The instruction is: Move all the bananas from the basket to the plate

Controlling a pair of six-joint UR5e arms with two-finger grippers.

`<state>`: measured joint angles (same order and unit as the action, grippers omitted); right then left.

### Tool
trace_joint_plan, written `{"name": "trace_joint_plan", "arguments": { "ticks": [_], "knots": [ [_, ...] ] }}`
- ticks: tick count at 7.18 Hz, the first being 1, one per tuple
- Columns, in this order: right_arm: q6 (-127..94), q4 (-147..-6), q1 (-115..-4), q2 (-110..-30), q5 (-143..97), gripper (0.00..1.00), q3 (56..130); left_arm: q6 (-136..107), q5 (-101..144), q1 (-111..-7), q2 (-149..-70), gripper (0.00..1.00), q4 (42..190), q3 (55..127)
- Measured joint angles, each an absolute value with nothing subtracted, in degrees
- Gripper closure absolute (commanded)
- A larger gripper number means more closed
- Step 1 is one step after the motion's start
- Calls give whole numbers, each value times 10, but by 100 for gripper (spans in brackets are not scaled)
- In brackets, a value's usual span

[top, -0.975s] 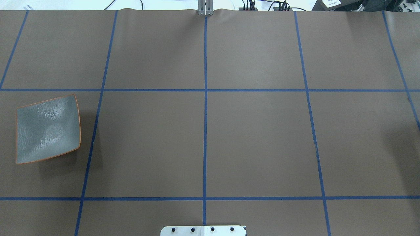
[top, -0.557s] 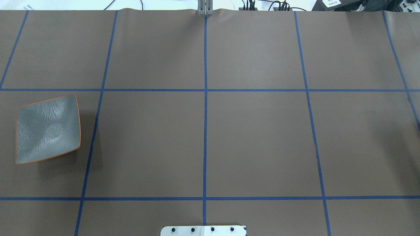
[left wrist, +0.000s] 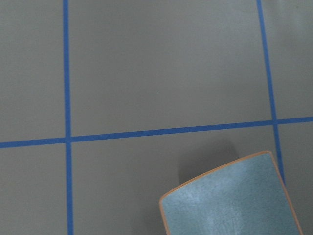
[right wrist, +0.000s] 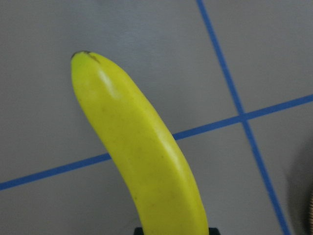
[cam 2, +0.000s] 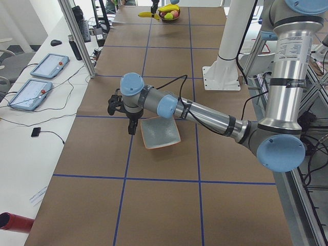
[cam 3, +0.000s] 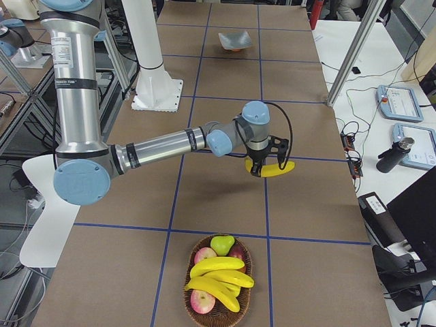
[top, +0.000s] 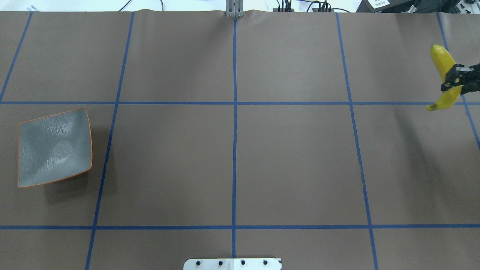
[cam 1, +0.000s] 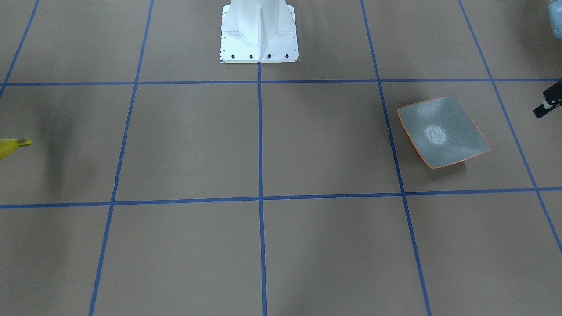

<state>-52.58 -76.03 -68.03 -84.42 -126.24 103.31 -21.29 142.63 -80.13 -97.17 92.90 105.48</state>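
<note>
bananas were in two places on the table (top: 292, 161), a long surface under brown paper marked into squares by blue tape. the right arm (cam 3: 157, 146) lay low and extended over its own end of the table. the left arm (cam 2: 205, 115) was extended the same way toward the opposite end. the white base (cam 1: 259, 30) stood at the robot's edge, on the centre line of the grid.

the wicker basket (cam 3: 219, 317) sat at the far right end. three bananas (cam 3: 216, 276) lay piled across it, over reddish apples (cam 3: 203, 256) and a green pear (cam 3: 221, 243). the plate (top: 54, 148), grey-green with a thin orange rim, rested at the left end, well apart from the basket and turned askew to the tape lines.

the fourth banana (top: 439, 60) hung in the air over the right side of the table, between the basket and the centre. it was roughly level, and its shadow fell on the paper beneath. the right gripper (top: 452, 79) had its fingers pinched on this banana about the middle, with both ends sticking out free. in the right wrist view the fruit ran up from the black pads to its dark tip.

the left gripper (cam 2: 131, 127) hung pointing down near a corner of the plate, apart from it. its fingers were spread.
</note>
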Motion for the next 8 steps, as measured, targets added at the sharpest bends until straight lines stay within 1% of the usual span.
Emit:
{"name": "trace_joint_plan", "arguments": {
  "ticks": [3, 4, 7, 8],
  "knots": [
    [-641, -761, -590, -726, -1268, 100, 1034, -387, 1429, -696, -1089, 0, 955, 1044],
    [-665, -760, -565, -699, -1268, 100, 1033, -447, 1429, -663, -1116, 0, 1007, 1027],
    [-716, -757, -511, -647, -1270, 100, 1046, -676, 1422, -595, -1177, 0, 1296, 914],
    [-730, -756, -497, -637, -1270, 100, 1057, -740, 1421, -586, -1194, 0, 1346, 897]
  ]
}}
